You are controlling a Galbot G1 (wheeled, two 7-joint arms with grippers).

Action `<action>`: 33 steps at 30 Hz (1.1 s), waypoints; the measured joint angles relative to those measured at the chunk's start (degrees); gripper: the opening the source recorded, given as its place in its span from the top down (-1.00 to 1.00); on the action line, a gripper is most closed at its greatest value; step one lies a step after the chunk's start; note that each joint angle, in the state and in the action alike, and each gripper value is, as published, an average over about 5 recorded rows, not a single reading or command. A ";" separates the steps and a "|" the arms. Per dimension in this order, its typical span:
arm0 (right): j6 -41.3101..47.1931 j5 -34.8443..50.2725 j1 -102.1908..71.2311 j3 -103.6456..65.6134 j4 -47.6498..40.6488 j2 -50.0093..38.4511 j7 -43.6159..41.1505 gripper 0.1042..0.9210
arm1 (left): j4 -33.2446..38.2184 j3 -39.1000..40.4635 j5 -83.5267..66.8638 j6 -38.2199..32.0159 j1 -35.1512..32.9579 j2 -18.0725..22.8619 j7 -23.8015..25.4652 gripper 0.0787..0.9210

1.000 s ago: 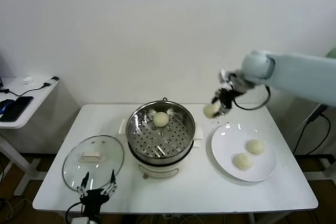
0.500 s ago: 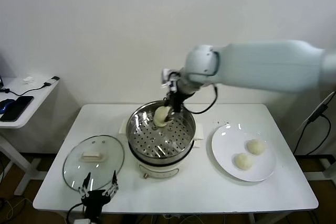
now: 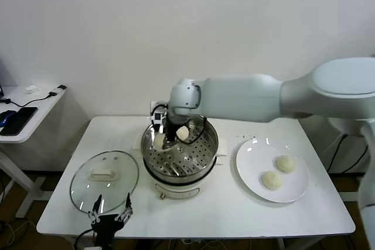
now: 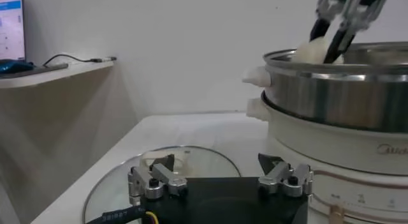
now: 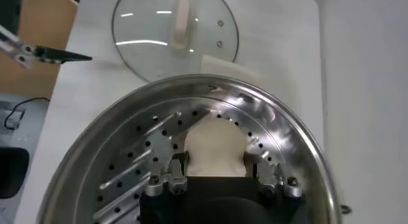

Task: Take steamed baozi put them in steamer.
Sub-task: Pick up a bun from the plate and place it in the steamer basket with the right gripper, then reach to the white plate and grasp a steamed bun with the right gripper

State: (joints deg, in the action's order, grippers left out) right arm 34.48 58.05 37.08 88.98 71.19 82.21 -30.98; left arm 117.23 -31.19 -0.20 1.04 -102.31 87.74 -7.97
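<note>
right gripper (image 5: 215,174) grips smooth round baozi (image 5: 214,149) over perforated steamer (image 5: 127,161).

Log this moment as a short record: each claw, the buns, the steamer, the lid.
right claw: inside the steamer, shut on a baozi at the tray's left side
left claw: open, parked low at the table's near edge, by the glass lid
baozi in steamer: one loose bun near the back, plus the held one
baozi on plate: two, on the white plate right of the steamer
lid: off, flat on the table, left of the steamer
</note>
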 measured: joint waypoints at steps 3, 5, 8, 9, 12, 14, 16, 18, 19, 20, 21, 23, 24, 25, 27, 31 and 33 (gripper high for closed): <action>0.41 -0.53 -1.30 -0.17 -1.31 0.96 0.51 -0.25 | 0.32 0.11 -0.06 0.17 0.05 0.16 0.03 -0.77; 0.60 -0.69 -1.81 -0.41 -1.83 1.30 0.73 -0.35 | 0.52 0.17 -0.09 0.24 0.02 0.22 0.05 -0.77; 0.65 -0.78 -2.21 -0.81 -2.23 1.57 0.76 -0.55 | 0.68 0.24 -0.09 0.24 -0.21 0.22 0.05 -0.77; 0.61 -0.82 -2.27 -0.88 -2.27 1.60 0.67 -0.61 | 0.74 0.26 -0.09 0.23 -0.32 0.22 0.05 -0.77; 0.30 -1.14 -2.07 -0.83 -2.02 1.47 -0.01 -0.73 | 1.02 0.31 -0.07 0.23 -0.63 0.16 0.05 -0.77; -0.10 -1.56 -1.49 -0.56 -1.48 1.04 -0.83 -0.75 | 1.27 0.35 -0.05 0.29 -0.77 0.12 0.08 -0.77; -0.65 -2.12 -0.50 -0.13 -0.69 0.28 -1.88 -0.76 | 1.55 0.41 -0.03 0.41 -0.89 0.11 0.15 -0.77; -1.34 -2.75 0.86 0.37 0.26 -0.81 -3.11 -0.76 | 1.86 0.52 0.04 0.55 -0.98 0.11 0.23 -0.77; -1.77 -3.06 1.71 0.67 0.82 -1.52 -3.81 -0.76 | 2.02 0.59 0.09 0.61 -1.03 0.11 0.26 -0.77; -2.24 -3.35 2.65 1.01 1.41 -2.34 -4.56 -0.76 | 2.16 0.67 0.16 0.67 -1.09 0.11 0.27 -0.77; -2.75 -3.61 3.66 1.40 2.04 -3.27 -5.35 -0.76 | 2.31 0.77 0.25 0.74 -1.14 0.12 0.28 -0.77; -3.89 -4.13 5.99 2.36 3.53 -5.59 -7.11 -0.76 | 2.60 0.98 0.44 0.86 -1.27 0.17 0.27 -0.77; -4.48 -4.41 7.26 2.93 4.36 -6.91 -8.01 -0.76 | 2.75 1.08 0.54 0.92 -1.33 0.20 0.26 -0.77; -5.10 -4.71 8.61 3.58 5.29 -8.39 -8.96 -0.76 | 2.90 1.16 0.63 0.98 -1.37 0.24 0.26 -0.77; -6.33 -5.38 11.41 5.06 7.30 -11.58 -10.81 -0.76 | 3.16 1.22 0.74 1.05 -1.43 0.31 0.25 -0.77; -8.74 -7.44 16.67 8.86 11.75 -19.00 -14.25 -0.76 | 3.39 1.10 0.80 1.05 -1.46 0.35 0.19 -0.77; -9.88 -9.10 18.59 11.04 13.83 -23.09 -15.70 -0.76 | 3.39 0.99 0.79 0.94 -1.46 0.35 0.10 -0.77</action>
State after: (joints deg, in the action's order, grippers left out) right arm 24.60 48.95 55.67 100.03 85.02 59.12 -46.68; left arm 120.62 -30.20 0.60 1.99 -103.77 88.09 -7.87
